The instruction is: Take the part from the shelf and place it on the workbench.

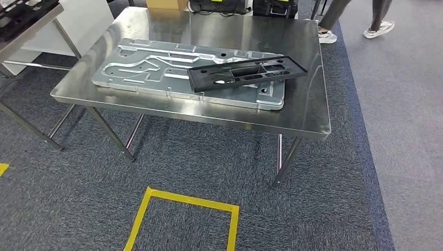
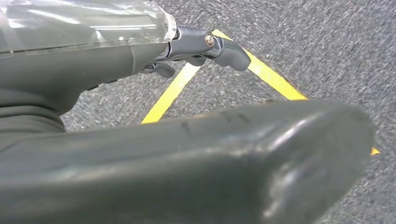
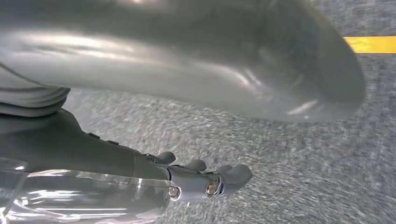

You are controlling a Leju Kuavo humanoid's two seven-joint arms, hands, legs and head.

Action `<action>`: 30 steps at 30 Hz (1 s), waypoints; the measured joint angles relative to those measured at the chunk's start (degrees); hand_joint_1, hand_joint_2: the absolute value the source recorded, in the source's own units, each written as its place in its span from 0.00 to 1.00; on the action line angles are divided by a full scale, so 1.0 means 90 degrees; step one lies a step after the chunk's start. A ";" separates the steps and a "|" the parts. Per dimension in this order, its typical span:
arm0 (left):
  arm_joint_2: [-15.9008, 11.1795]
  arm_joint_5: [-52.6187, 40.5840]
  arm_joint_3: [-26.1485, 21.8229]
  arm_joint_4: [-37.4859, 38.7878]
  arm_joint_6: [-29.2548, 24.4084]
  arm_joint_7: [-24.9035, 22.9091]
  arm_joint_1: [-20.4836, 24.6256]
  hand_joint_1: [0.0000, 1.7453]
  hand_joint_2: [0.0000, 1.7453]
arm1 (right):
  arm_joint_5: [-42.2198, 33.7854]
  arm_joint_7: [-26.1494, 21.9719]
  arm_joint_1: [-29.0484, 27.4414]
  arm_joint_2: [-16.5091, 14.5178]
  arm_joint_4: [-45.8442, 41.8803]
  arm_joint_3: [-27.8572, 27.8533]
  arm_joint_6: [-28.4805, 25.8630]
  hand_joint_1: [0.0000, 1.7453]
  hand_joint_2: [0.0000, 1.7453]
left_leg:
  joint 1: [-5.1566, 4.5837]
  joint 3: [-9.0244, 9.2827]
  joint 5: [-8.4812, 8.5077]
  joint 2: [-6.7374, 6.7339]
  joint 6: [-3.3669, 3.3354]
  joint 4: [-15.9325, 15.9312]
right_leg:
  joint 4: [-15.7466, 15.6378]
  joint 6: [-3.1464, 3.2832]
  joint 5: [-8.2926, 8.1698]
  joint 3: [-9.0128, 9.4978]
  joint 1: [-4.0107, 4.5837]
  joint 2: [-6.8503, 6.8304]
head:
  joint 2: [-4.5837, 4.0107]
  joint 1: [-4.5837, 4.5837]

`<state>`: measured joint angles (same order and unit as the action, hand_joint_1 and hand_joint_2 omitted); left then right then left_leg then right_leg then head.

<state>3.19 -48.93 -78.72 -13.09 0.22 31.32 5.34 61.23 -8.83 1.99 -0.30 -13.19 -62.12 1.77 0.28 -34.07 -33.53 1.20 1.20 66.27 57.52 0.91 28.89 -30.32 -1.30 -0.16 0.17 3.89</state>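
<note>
Already the black part (image 1: pixel 246 72) lies on the workbench (image 1: pixel 308 112), resting across the right end of a large grey machined plate (image 1: pixel 156 68), so we judge the placing done. Our left hand (image 2: pixel 201 46) hangs low over the carpet (image 2: pixel 327 56), with nothing in it; its fingers look loosely curled, and the thick thumb stands apart from them. Our right hand (image 3: pixel 205 179) hangs the same way, holding nothing, fingers gently bent. From both hands the part sits ahead and higher up, on the tabletop, well apart from either; neither hand reaches toward it. Its long axis runs crosswise to us, tilted a little, the right end farther away. It sits somewhat to our right of centre, so the right hand is likely the nearer one if a correction is wanted. Yellow tape (image 1: pixel 183 201) marks a square on the floor between us and the table. A person's legs (image 1: pixel 355 18) stand beyond the far right corner.
</note>
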 joint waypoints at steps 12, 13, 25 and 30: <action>0.0022 -0.1102 0.0653 0.0031 0.0221 -0.1975 -0.0115 0.00 0.75 | 0.0163 0.1182 0.0153 -0.0165 0.0093 -0.0046 0.0200 0.00 0.00 | -0.0013 0.0380 0.0646 -0.0304 -0.0188 -0.0991 | 0.0030 -0.0232 0.0101 0.0088 0.0047 -0.0557 | 0.0000 -0.0002; 0.0029 -0.1101 0.0686 0.0035 0.0209 -0.2039 -0.0120 0.00 1.00 | 0.0169 0.1186 0.0168 -0.0186 0.0097 -0.0046 0.0221 0.00 0.00 | 0.0000 0.0385 0.0674 -0.0255 -0.0232 -0.1018 | 0.0152 -0.0259 0.0206 0.0039 0.0037 -0.0435 | 0.0000 -0.0002; 0.0052 -0.1097 0.0791 0.0049 0.0236 -0.2052 -0.0079 0.00 1.00 | 0.0415 0.1065 0.0137 -0.0242 0.0131 -0.0045 0.0356 0.00 0.00 | -0.0030 0.0234 0.0712 0.0594 -0.0174 -0.0887 | 0.0148 -0.0157 0.0087 -0.0053 0.0017 0.0467 | 0.0000 -0.0002; 0.0022 -0.1082 0.0817 0.0051 0.0166 -0.2083 -0.0092 0.00 1.00 | 0.0492 0.1044 0.0143 -0.0276 0.0140 -0.0039 0.0344 0.00 0.00 | -0.0020 -0.0099 0.0332 0.0215 -0.0003 -0.0241 | 0.0042 0.0009 0.0034 -0.0011 -0.0010 0.0074 | 0.0000 0.0003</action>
<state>3.39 -58.67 -71.37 -12.63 1.72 12.57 4.51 65.66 0.56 3.27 -2.78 -11.93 -62.47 4.86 0.11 -34.96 -30.54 3.13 1.17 64.10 57.90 0.99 29.20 -30.41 -1.38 0.50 0.17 3.91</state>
